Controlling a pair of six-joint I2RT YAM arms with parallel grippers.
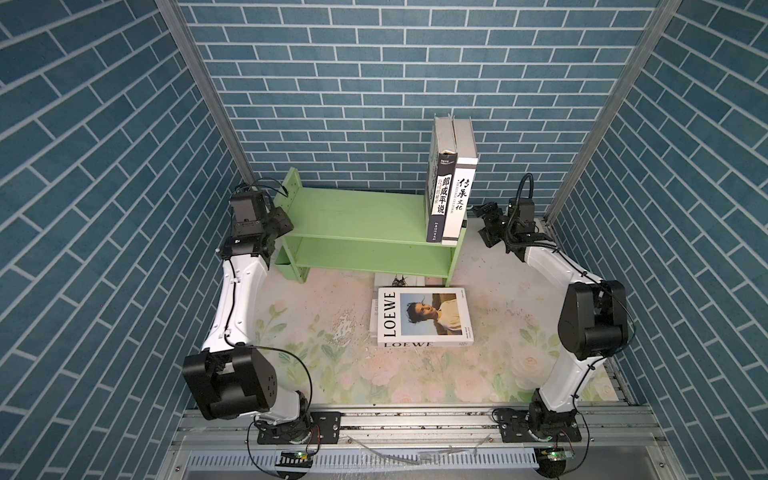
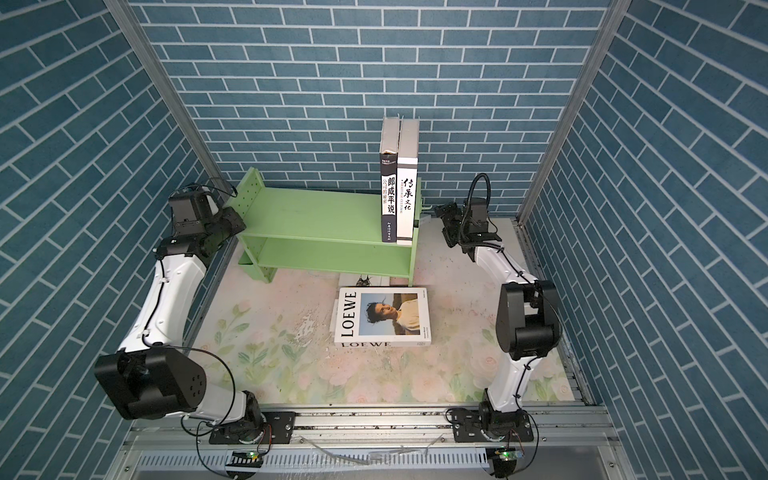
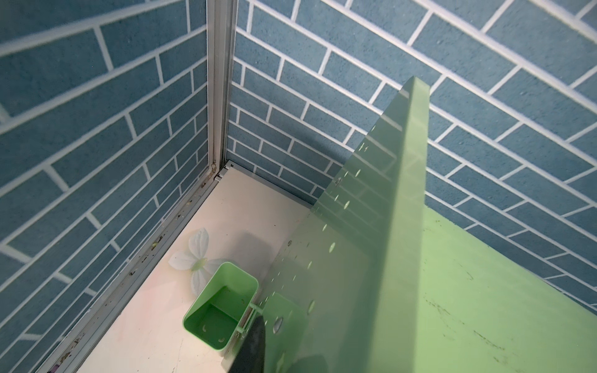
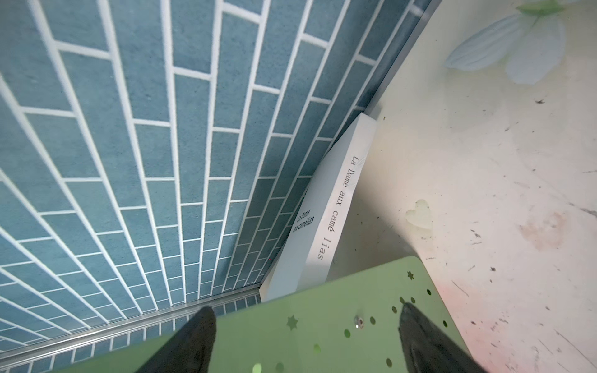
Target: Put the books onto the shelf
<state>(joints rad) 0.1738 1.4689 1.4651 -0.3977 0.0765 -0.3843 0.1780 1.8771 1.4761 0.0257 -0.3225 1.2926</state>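
Observation:
The green shelf (image 1: 353, 216) (image 2: 316, 216) stands at the back. Two books stand upright at its right end, one with a black spine (image 1: 440, 195) and one with a white spine (image 1: 459, 195). A LOEWE book (image 1: 422, 318) (image 2: 382, 318) lies flat on the table in front. A white book (image 4: 339, 206) leans against the back wall behind the shelf. My left gripper (image 1: 282, 222) (image 3: 256, 329) is partly shut, gripping the shelf's left side panel. My right gripper (image 1: 482, 224) (image 4: 307, 308) is open, its fingers spread over the right side panel (image 4: 290, 342).
A small green cup (image 3: 219, 310) hangs on the outside of the shelf's left panel. A flat white item with a dark mark (image 1: 399, 279) pokes out from under the shelf front. Blue brick walls close in on three sides, near both arms.

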